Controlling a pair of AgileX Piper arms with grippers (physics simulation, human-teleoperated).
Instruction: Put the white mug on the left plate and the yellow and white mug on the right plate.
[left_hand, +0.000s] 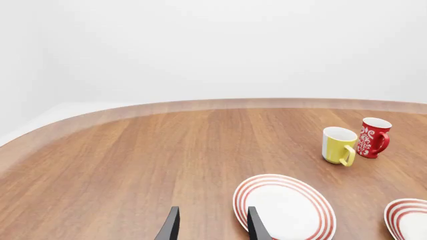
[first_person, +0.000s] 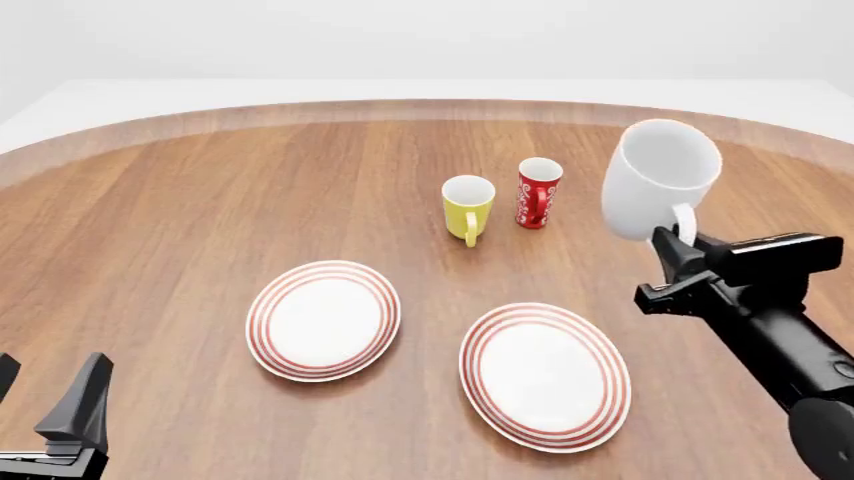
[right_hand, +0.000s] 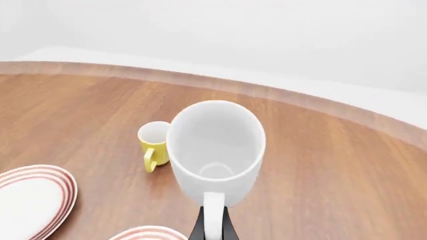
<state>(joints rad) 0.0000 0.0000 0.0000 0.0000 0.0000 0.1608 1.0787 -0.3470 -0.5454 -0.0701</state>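
Holding white mug (first_person: 659, 180) by handle only, our right gripper (first_person: 678, 250) pinched shut, mug up above fingers. Thin grip: it may tip, slip, fall short of left plate (first_person: 323, 320). Left gripper (first_person: 54, 405) open, holding nothing.

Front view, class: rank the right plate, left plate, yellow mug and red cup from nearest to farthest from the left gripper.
From the left gripper:
1. Left plate, just ahead to its right.
2. Right plate, further right.
3. Yellow mug, mid-table beyond the plates.
4. Red cup, right beside it, slightly farther.
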